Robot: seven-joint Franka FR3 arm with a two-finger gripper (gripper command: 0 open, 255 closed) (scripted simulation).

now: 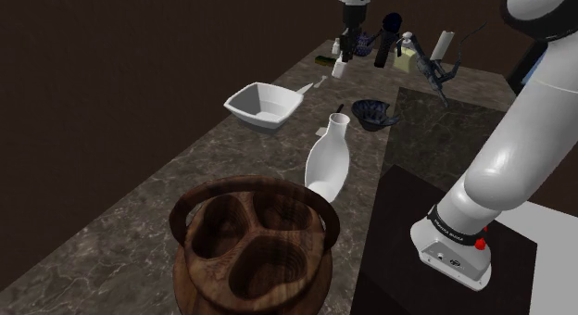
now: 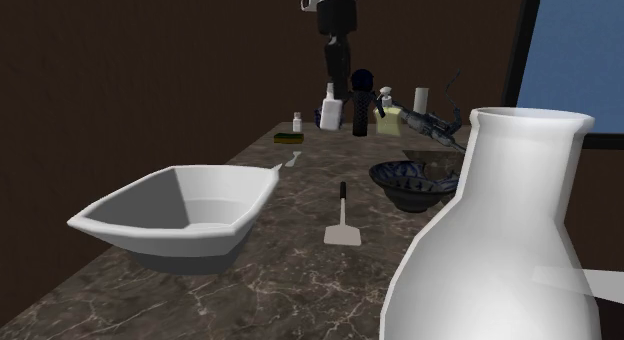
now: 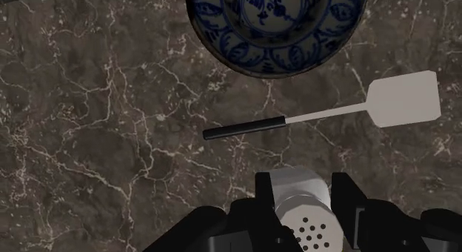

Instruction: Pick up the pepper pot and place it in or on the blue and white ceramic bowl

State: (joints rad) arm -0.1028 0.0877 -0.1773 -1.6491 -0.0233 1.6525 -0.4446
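Note:
My black gripper (image 3: 303,195) is shut on the pepper pot (image 3: 300,206), a pale grey cylinder whose perforated top faces the wrist camera. Below and beyond it, the blue and white patterned bowl (image 3: 275,28) stands on the dark marble counter. In the shoulder view the gripper (image 1: 343,59) hangs high over the far part of the counter, with the pot (image 1: 340,70) under its fingers and up and left of the bowl (image 1: 374,112). The second exterior view has the gripper (image 2: 331,88) and pot (image 2: 328,113) above and behind the bowl (image 2: 410,183).
A spatula (image 3: 333,113) lies on the counter between the gripper and the bowl. A white square dish (image 1: 265,105), a white vase (image 1: 329,160) and a wooden basket (image 1: 255,248) stand nearer the shoulder camera. Bottles and a dark grinder (image 2: 360,103) crowd the counter's far end.

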